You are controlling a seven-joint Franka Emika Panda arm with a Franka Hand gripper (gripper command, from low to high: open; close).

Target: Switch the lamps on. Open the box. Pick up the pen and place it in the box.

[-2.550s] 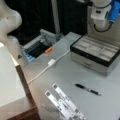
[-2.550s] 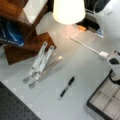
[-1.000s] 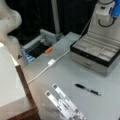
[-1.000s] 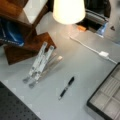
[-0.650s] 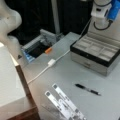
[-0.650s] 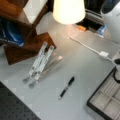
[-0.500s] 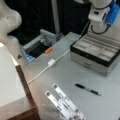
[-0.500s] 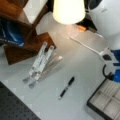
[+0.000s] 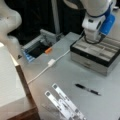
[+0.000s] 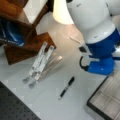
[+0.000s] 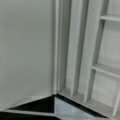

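Observation:
The box (image 9: 91, 63) stands open at a front view's right, its pale beige compartments bare; a corner of the box (image 10: 106, 98) also shows. The black pen (image 9: 87, 89) lies on the grey table in front of it, apart from everything, and the pen (image 10: 66, 88) points diagonally. My gripper (image 9: 92, 39) hangs over the box's left end, with its fingers hidden under the white and blue wrist. The wrist view looks at a slant on the box lining (image 11: 82, 62) and the table beside it. A lamp shade (image 10: 62, 12) glows.
Two flat white strips (image 9: 63, 102) lie at the table's front. A small black tray (image 9: 37, 50) with blue and orange parts sits at the back left, with a white cable and switch (image 9: 51, 62) running past it. A wooden block (image 10: 25, 47) stands near the strips (image 10: 40, 62).
The arm has swung from the box's far side to its left end and now fills much more of a front view. Pen, box and strips have not moved.

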